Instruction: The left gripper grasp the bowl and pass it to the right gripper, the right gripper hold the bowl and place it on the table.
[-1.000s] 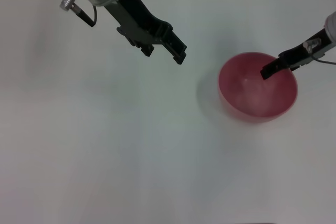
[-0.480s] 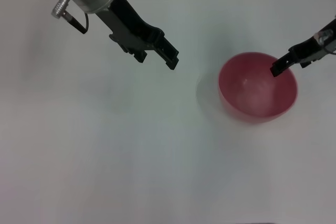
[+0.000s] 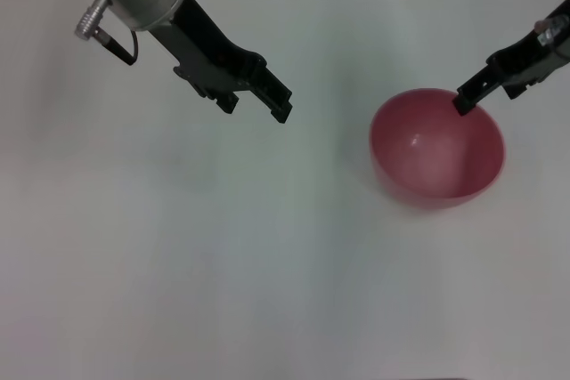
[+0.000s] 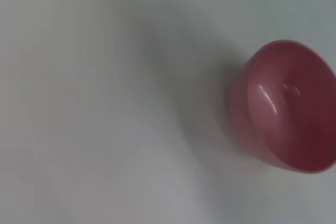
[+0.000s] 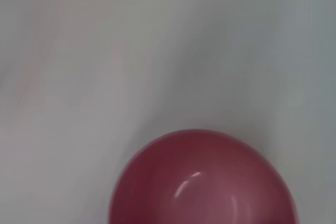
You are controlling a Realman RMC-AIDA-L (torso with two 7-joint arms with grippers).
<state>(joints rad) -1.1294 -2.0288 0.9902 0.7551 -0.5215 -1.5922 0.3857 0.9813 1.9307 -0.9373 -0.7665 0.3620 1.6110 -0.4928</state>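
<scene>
The right end effector, its arm cut off at the tabletop's right edge, hovers empty over the far rim of the single pink bowl; its fingers are wide open. The left end effector hangs open near the far edge.

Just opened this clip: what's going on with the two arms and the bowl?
The bowl sits upright on the table, to the robot's right, and nothing holds it. The right gripper is at the bowl's far rim, with no visible grip on it. The left gripper hangs over bare table well to the left of the bowl, holding nothing. The placing looks done.
</scene>
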